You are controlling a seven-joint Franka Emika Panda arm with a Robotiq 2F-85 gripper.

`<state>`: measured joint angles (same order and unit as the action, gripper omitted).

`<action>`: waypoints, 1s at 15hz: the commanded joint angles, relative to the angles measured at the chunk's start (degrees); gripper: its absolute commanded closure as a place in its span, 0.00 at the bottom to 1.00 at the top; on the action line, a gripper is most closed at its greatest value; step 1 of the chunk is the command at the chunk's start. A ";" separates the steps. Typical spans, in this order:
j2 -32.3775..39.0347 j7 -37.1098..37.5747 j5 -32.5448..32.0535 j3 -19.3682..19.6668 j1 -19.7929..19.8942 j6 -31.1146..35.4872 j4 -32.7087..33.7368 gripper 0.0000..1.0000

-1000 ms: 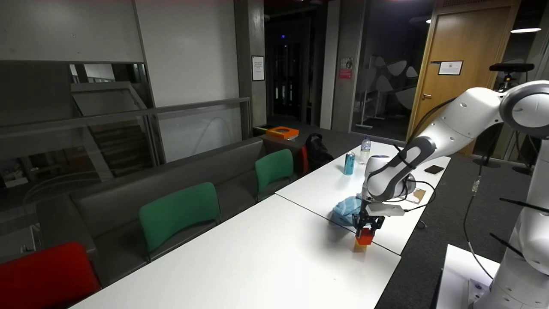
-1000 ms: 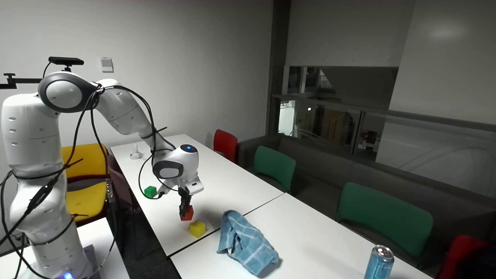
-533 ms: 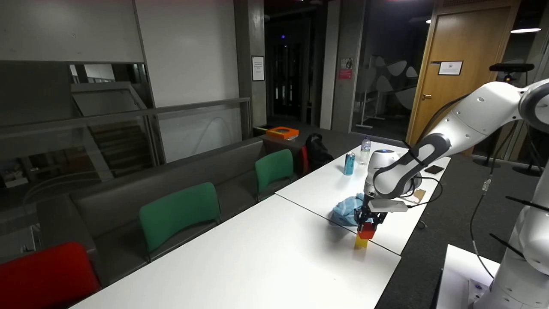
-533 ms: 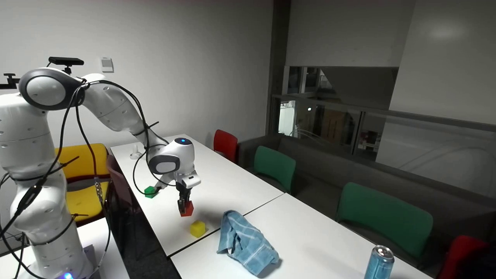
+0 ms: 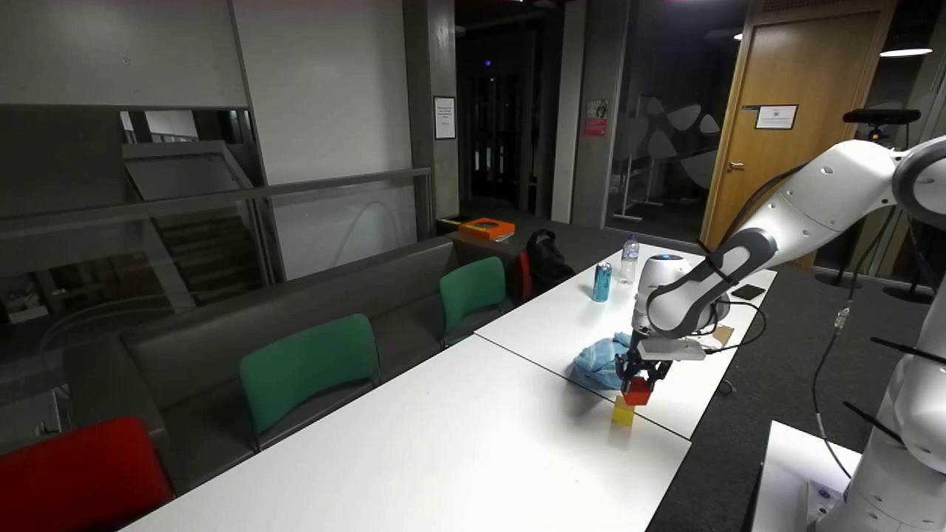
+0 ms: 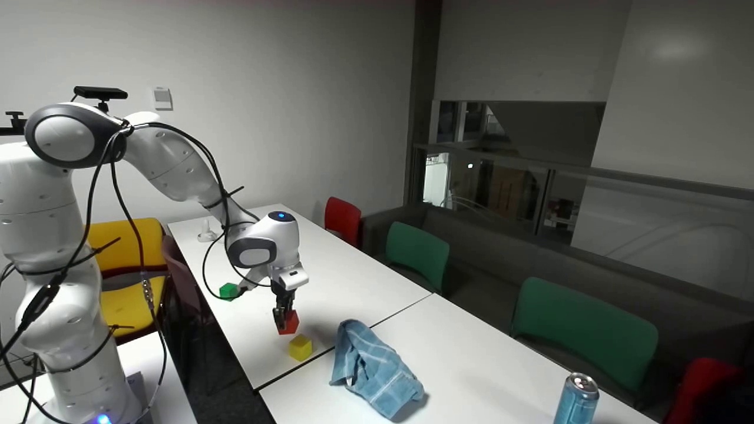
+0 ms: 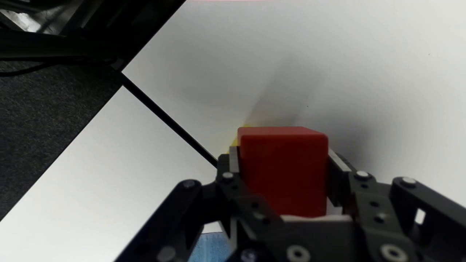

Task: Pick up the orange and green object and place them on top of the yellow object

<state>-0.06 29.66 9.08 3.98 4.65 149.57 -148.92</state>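
The orange object is a red-orange cube [image 5: 636, 393], also visible in an exterior view [image 6: 289, 323] and the wrist view [image 7: 284, 171]. My gripper [image 6: 283, 317] is shut on it, with a finger on each side, and holds it above the table. A yellow cube [image 6: 300, 348] sits on the table near the seam, just beside and below the held cube. In the wrist view only a sliver of the yellow cube [image 7: 234, 141] shows behind the held cube. The green cube [image 6: 228, 291] lies on the table near its edge, by the arm's cable; elsewhere it does not show.
A crumpled blue cloth [image 6: 377, 371] lies across the table seam from the yellow cube. A blue can [image 6: 577, 400] and a bottle [image 5: 629, 258] stand farther along. A phone [image 5: 748, 292] lies near the table edge. A small white object [image 6: 206, 232] stands at the far end.
The gripper with the red-orange cube rose a little, then shifted slightly toward the cloth side in an exterior view. More of the yellow cube now shows. The yellow and green cubes stayed put.
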 commanded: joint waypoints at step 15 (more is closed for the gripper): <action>6.59 -1.72 0.44 1.96 0.19 -2.33 8.07 0.70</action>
<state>5.10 29.49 9.09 5.32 4.65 149.20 -143.17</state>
